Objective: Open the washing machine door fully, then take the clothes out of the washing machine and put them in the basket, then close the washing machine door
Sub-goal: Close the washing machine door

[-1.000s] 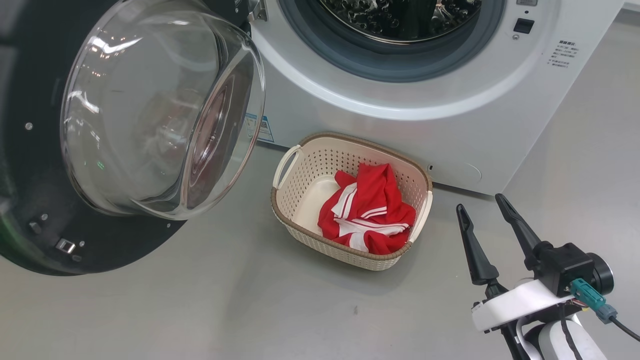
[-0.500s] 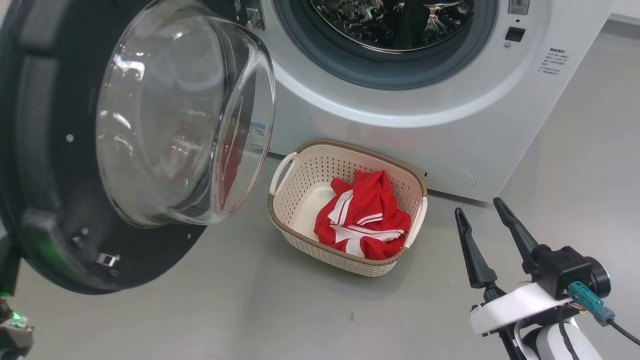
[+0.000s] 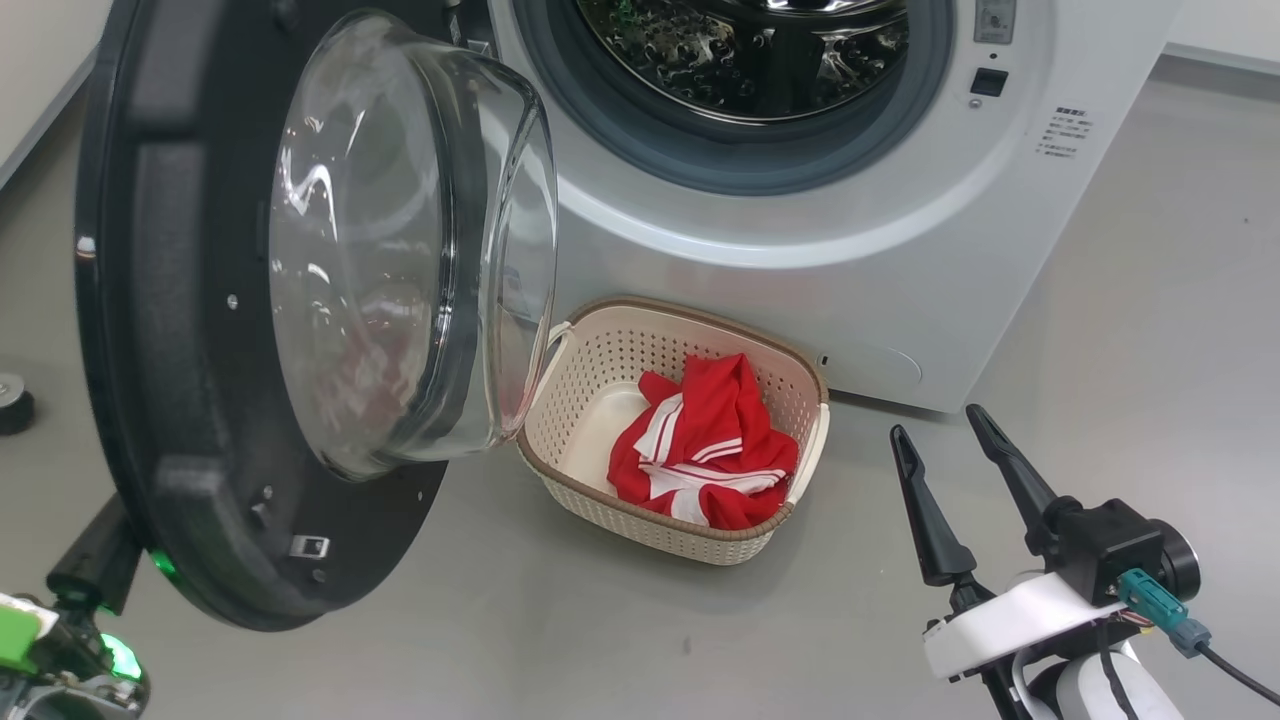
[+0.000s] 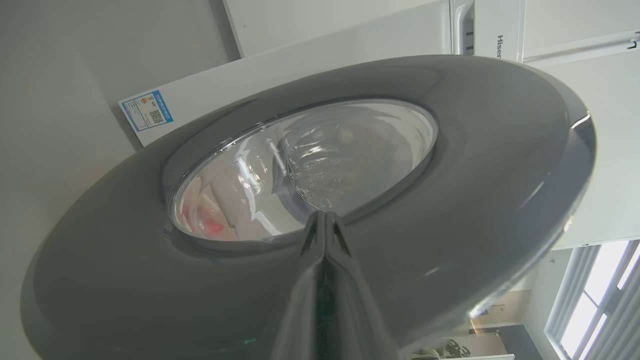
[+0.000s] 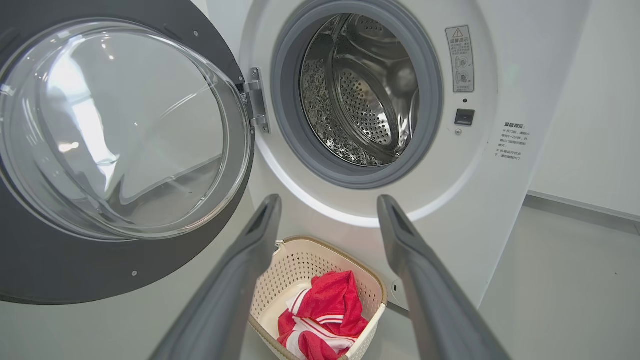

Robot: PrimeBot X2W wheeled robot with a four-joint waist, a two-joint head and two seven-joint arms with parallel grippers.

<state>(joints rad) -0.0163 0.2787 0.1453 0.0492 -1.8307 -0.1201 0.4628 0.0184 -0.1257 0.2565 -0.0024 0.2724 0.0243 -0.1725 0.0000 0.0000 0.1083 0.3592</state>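
Observation:
The washing machine door [image 3: 190, 420], black-rimmed with a bulging glass bowl, stands partly swung out at the left of the white washing machine [image 3: 800, 290]. The steel drum [image 5: 360, 100] looks bare inside. My left gripper [image 4: 325, 215] is shut, with its tips against the door's [image 4: 475, 190] outer face near the glass; one of its dark fingers [image 3: 90, 565] pokes out below the door. The red clothes [image 3: 710, 440] lie in the cream basket [image 3: 690, 318] on the floor before the machine. My right gripper [image 3: 936, 421] hangs open and holds nothing, to the right of the basket.
The grey floor [image 3: 500, 640] spreads in front of the basket. A small dark round object [image 3: 12, 400] sits on the floor at the far left. The bulging glass reaches over the basket's left handle [image 3: 560, 335] in the head view. A wall runs to the right of the machine [image 5: 590, 100].
The door has swung round towards the drum mouth, its glass now nearer the basket. My left gripper has come into the head view at the lower left. The camera shifted too.

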